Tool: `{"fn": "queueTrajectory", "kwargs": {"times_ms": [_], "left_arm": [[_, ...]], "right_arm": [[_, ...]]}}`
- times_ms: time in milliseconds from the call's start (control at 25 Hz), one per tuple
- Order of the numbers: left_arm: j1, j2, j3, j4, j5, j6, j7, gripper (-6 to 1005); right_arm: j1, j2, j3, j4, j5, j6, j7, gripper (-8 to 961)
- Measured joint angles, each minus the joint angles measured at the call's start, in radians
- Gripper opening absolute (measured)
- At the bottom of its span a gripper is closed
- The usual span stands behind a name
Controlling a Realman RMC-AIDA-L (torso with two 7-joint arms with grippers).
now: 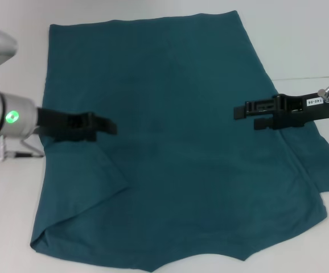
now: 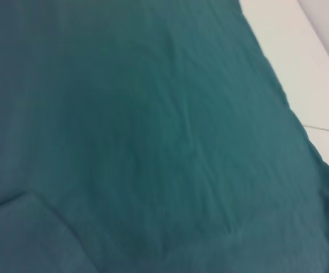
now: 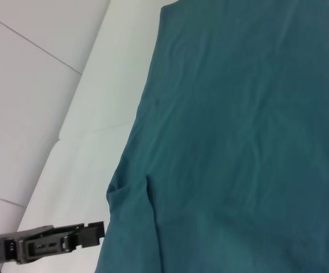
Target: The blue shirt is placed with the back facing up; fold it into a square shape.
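shirt (image 1: 176, 142) lies flat on the white table (image 1: 301, 40), plain back up, fills most of the head view from 12 to 6. straight hem edge at 12, no lettering visible

left sleeve folded in, right sleeve sticking out to the side: left one makes a diagonal flap from about 9 toward 7, right one makes a flap at about 4. near edge at 6 is ragged, shallow V

left gripper (image 1: 105, 125) at 9 o'clock, over the shirt's left edge, fingers pointing to 3. fingers about half open, no cloth between them. can't tell if the tips touch the cloth or hover just above. green LED lit on the left wrist

right gripper (image 1: 245, 114) at 3 o'clock, over the shirt's right side, fingers pointing to 9. two fingers apart with a visible gap, nothing in it. not holding cloth

grippers face each other across the middle of the shirt, well apart

left wrist view: only shirt (image 2: 153, 142) with soft wrinkles, a flap edge in one corner, and a strip of table (image 2: 290, 45) past the cloth edge. own fingers not in frame

right wrist view: shirt (image 3: 244, 142) edge with a small tuck where the sleeve sticks out, table (image 3: 90, 114) beside it, and a black gripper (image 3: 93, 233) near the cloth edge, finger tip just beside the shirt, touching or not I can't tell
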Motion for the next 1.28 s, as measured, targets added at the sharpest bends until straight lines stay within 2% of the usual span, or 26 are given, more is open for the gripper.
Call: {"fn": "queueTrajectory", "kwargs": {"times_ms": [80,160,280,400,440,560,640,920,1080,1280], "left_arm": [[0.057,-0.003,0.001,0.038,-0.039,0.038,0.039,540],[0.118,-0.003,-0.001,0.064,-0.100,0.082,0.113,563],[0.209,-0.003,-0.015,0.079,-0.230,0.203,0.340,598],[0.297,-0.030,-0.037,0.100,-0.328,0.332,0.599,600],[0.327,-0.045,-0.040,0.107,-0.355,0.366,0.694,600],[0.392,-0.084,-0.033,0.108,-0.403,0.404,0.855,602],[0.407,-0.091,-0.022,0.092,-0.426,0.405,0.882,603],[0.403,-0.086,-0.045,0.043,-0.447,0.359,0.859,606],[0.402,-0.086,-0.057,0.034,-0.460,0.316,0.839,600],[0.397,-0.087,-0.057,0.004,-0.469,0.281,0.838,600]], "right_arm": [[0.000,0.001,0.004,0.003,0.000,0.003,-0.008,914],[-0.002,0.001,0.005,0.004,0.000,0.009,-0.013,913],[-0.003,0.002,0.008,0.003,0.000,0.012,-0.023,910],[-0.003,0.002,0.008,0.001,0.000,0.014,-0.032,908],[-0.003,0.002,0.008,0.001,0.000,0.015,-0.032,907],[-0.006,0.002,0.008,0.003,-0.002,0.030,-0.033,905],[-0.009,0.001,0.008,0.003,-0.004,0.037,-0.031,903],[-0.045,-0.017,0.002,-0.031,-0.010,0.030,-0.035,898],[-0.100,-0.038,0.014,-0.087,-0.007,0.019,-0.035,895],[-0.163,-0.066,0.091,-0.110,-0.004,-0.020,-0.014,891]]}}
